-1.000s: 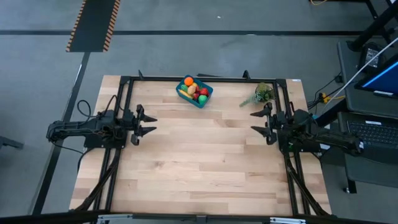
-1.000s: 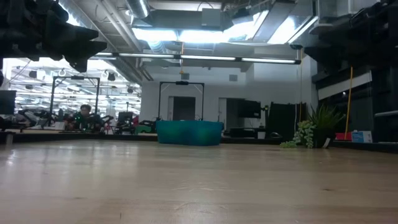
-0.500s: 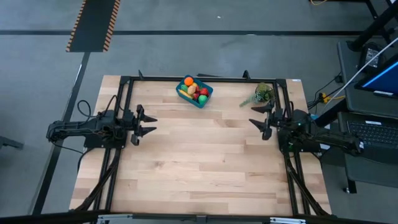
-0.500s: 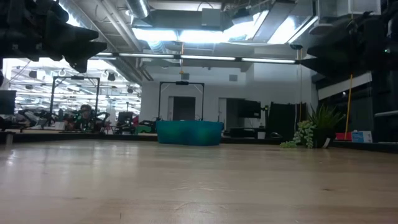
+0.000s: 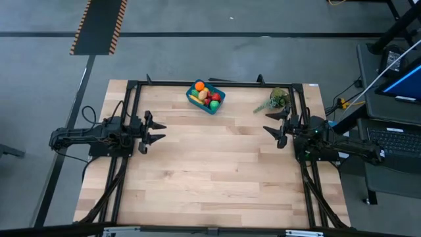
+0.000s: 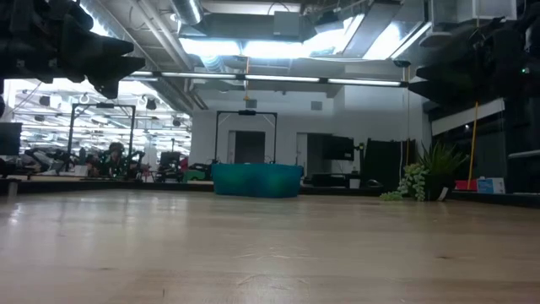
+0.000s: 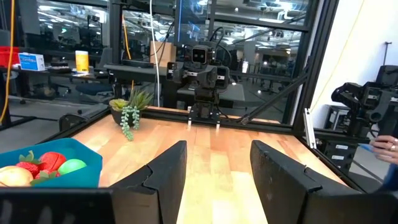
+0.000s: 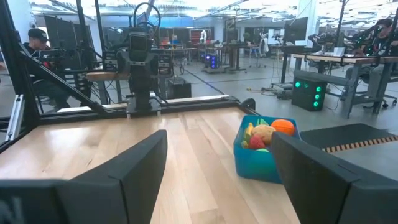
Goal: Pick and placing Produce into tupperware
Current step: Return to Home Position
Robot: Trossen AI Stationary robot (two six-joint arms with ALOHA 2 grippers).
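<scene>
Blue rectangular plastic tupperware (image 6: 256,181) sits at the far edge of the pale wooden table (image 5: 210,178), with the small toy produce (image 5: 205,95) heaped inside it; how many pieces, I cannot quite tell. My left gripper (image 7: 217,148) and right gripper (image 8: 219,138) hover at opposite sides, well apart from it, fingers spread, both empty.

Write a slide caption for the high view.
Left gripper and right gripper open at opposite sides of the table; produce sits in the blue tupperware near its far edge.
</scene>
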